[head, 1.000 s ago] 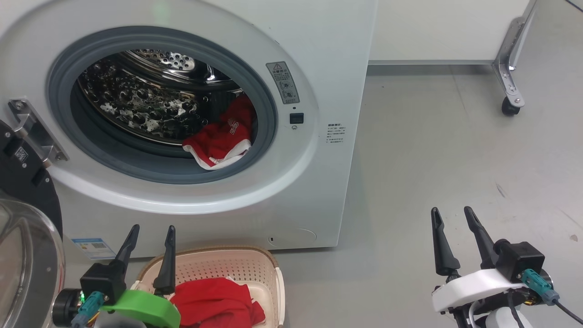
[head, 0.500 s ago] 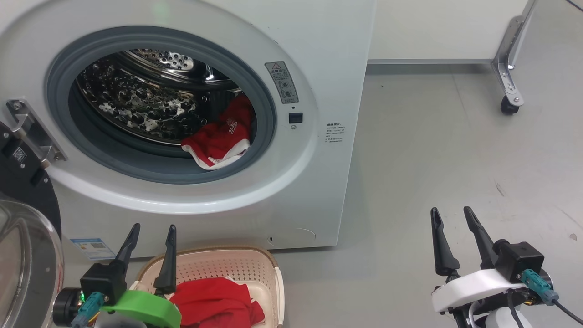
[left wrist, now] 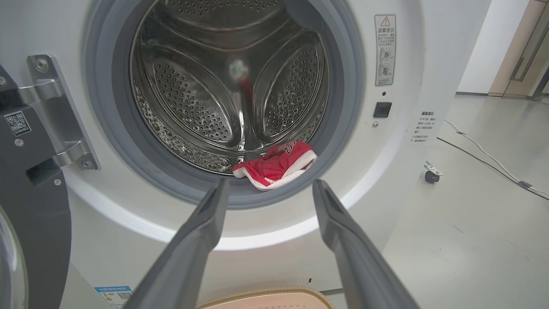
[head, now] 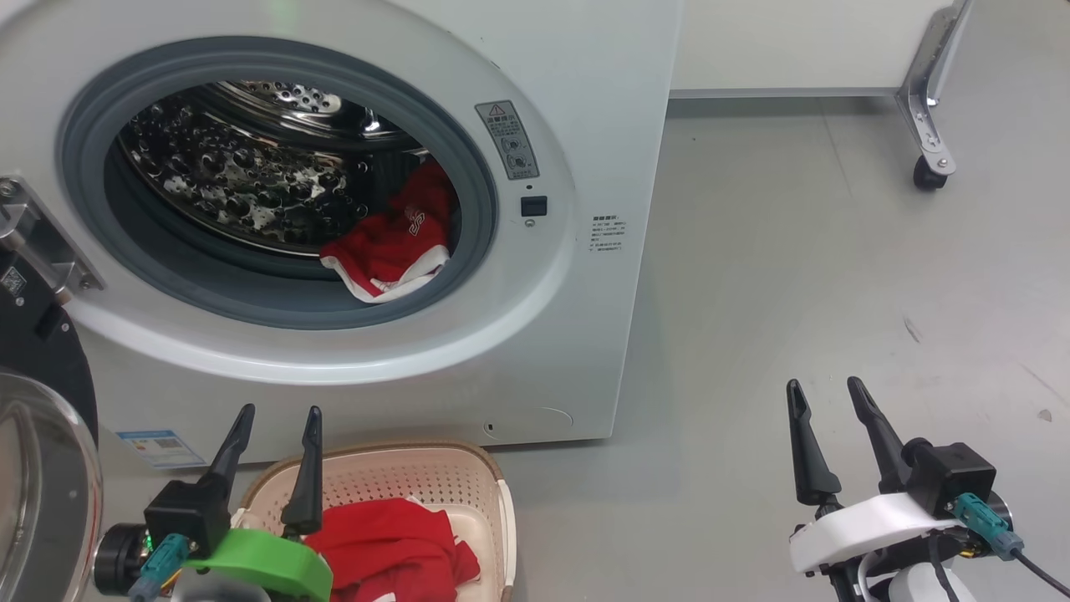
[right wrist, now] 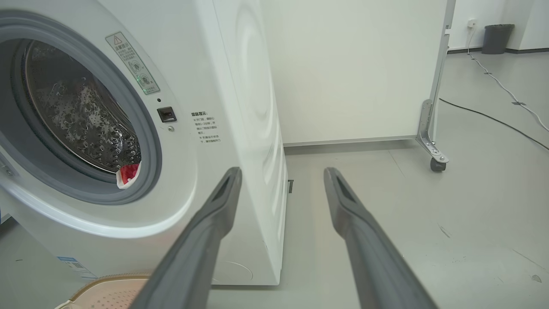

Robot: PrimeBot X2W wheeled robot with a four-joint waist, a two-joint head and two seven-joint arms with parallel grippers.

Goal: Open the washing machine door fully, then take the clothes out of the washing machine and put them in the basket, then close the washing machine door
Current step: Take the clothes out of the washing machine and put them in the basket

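Inside washing machine red garment, basket holding another

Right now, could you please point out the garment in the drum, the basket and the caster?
garment in the drum (head: 383,247): head view, red middle.
basket (head: 401,480): head view, perforated back wall.
caster (head: 924,174): head view, black wheel.

We see a grey floor, a white partition on a castor, a cable and a dark bin.
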